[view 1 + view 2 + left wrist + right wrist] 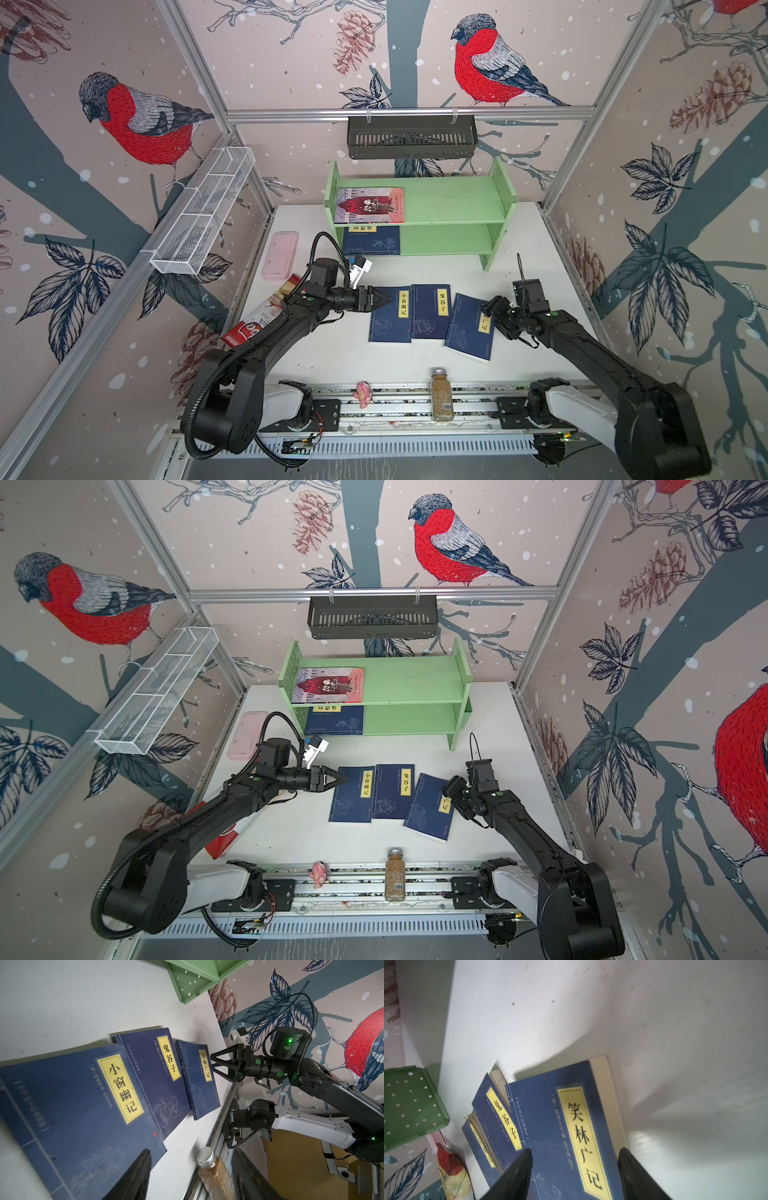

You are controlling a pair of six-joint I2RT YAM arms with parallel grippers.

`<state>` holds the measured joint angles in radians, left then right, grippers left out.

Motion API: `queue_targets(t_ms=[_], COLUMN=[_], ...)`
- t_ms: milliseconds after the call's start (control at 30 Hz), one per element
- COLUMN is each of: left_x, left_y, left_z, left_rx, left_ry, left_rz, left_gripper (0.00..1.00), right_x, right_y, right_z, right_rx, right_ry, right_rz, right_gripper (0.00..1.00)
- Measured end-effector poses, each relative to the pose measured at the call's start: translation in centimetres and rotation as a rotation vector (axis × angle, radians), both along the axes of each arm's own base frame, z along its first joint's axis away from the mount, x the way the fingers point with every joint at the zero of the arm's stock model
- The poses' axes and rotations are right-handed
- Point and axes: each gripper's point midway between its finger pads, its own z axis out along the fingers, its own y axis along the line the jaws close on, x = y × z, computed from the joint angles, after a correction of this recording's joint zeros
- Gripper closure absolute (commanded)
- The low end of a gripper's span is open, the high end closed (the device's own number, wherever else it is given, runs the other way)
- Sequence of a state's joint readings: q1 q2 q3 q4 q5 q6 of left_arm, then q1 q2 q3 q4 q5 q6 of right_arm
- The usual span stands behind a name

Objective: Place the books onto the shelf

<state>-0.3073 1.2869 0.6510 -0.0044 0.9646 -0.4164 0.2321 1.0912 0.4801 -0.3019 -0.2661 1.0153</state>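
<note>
L claw [388, 299], jaws apart & empty, is pictured over the 10 o'clock corner of the L navy bk [386, 324], first in a row of three navy paperbacks laid flat mid-worktop [424, 270]. R claw [212, 1062], also spread w/ nothing gripped, is held at the row's 3 o'clock end, by the yellow label of the R navy bk [467, 336]; contact w/ the cover cannot be told. The mid navy bk [428, 320] is flanked closely by both. The R navy bk is skewed, & in the right wrist view its edge is seen lapped over the mid one. At 12 o'clock the green shelf [457, 199] is stood at the worktop's back edge. The pink-red bk [369, 205] is laid flat on the top tier, L end, & a fourth navy bk [371, 241] on the bottom tier directly below. A pink slab [280, 255] is seen at 10 o'clock & a snack bag [259, 318] at 8 o'clock under the L arm. A spice jar [441, 395] & a small pink figure [363, 394] are seen at 6 o'clock on the front rail.
</note>
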Motion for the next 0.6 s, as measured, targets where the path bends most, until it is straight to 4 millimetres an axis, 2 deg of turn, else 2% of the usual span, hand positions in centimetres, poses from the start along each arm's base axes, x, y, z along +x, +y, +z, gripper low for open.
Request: queue_targets(t_ms=[167,267,367,467,533,600], left_x=[-0.6,-1.2,-1.4,-1.3,-1.3,-1.4], left_y=[-2.8,-4.8,-6.6,-7.8,-8.3,-8.5], left_z=[-0.5,-1.2,-2.2,-3.3,-3.8,-4.1], left_rx=[0.010,0.025,0.046,0.065,0.072,0.082], left_ry=[-0.002,-0.010,-0.007,0.002,0.006,-0.003], left_rz=[-0.090,-0.151,-0.199,-0.225,-0.234,-0.234], left_gripper=[0.39,0.40,0.41,0.43,0.43,0.42], right_x=[0.1,0.6,0.6,-0.5,-1.3,-1.3], right_y=[3.2,3.8,2.6,1.3,0.5,0.2], right_z=[-0.2,0.3,0.0,-1.3,-2.2,-2.4], right_rx=[0.025,-0.004,-0.053,-0.078,-0.089,-0.090], right_ry=[0.006,-0.010,-0.022,-0.001,0.027,0.013], right_rz=[0.087,0.107,0.074,0.056,0.044,0.046], right_gripper=[0.34,0.33,0.33,0.33,0.34,0.35])
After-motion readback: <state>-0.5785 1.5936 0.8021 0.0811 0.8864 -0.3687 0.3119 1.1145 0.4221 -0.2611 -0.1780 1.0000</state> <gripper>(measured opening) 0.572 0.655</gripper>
